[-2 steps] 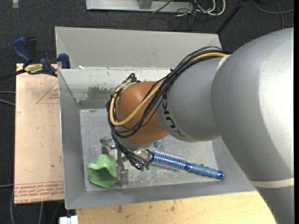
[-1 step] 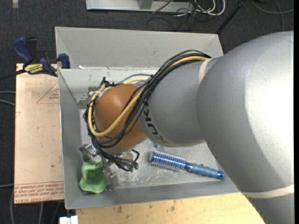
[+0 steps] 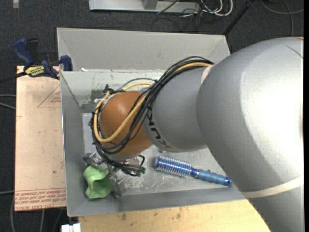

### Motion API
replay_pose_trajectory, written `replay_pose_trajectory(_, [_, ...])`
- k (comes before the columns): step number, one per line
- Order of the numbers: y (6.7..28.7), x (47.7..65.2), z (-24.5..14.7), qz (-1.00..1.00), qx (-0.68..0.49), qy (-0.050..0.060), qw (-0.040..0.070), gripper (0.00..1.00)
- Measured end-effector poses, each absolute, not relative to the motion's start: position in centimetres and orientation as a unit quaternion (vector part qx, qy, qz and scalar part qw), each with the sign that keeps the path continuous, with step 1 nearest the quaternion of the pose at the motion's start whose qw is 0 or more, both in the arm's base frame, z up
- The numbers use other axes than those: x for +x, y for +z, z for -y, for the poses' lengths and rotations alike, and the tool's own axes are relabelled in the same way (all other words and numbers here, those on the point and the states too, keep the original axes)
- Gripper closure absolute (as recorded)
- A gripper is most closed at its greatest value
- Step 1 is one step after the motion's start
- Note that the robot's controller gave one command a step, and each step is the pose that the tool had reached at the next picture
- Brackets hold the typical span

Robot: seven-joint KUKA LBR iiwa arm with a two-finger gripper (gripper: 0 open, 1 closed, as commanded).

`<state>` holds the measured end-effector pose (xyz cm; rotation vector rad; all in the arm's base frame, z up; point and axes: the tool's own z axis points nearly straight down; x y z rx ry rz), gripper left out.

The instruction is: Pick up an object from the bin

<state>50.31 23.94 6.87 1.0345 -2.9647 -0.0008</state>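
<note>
Where the grey arm reaches in from the right edge, it covers much of the grey metal bin and hides most of the floor and the far-right corner. Its orange wrist cover, looped with black and yellow cables, hangs over the floor's left half. 2 loose things lie along the near edge: a blue hairbrush near the middle and a crumpled green lump in the near-left corner. The hand sits low, right against the lump's right side. I cannot tell whether it is apart or together.
</note>
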Motion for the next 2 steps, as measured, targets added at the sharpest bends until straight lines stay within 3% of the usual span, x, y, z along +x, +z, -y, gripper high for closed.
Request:
replay_pose_trajectory(1, [6.85, 50.32, -23.99, 0.945, 0.328, -0.001, 0.001, 0.0])
replay_pose_trajectory(2, [6.84, 50.32, -23.99, 0.945, 0.328, -0.001, 0.001, 1.0])
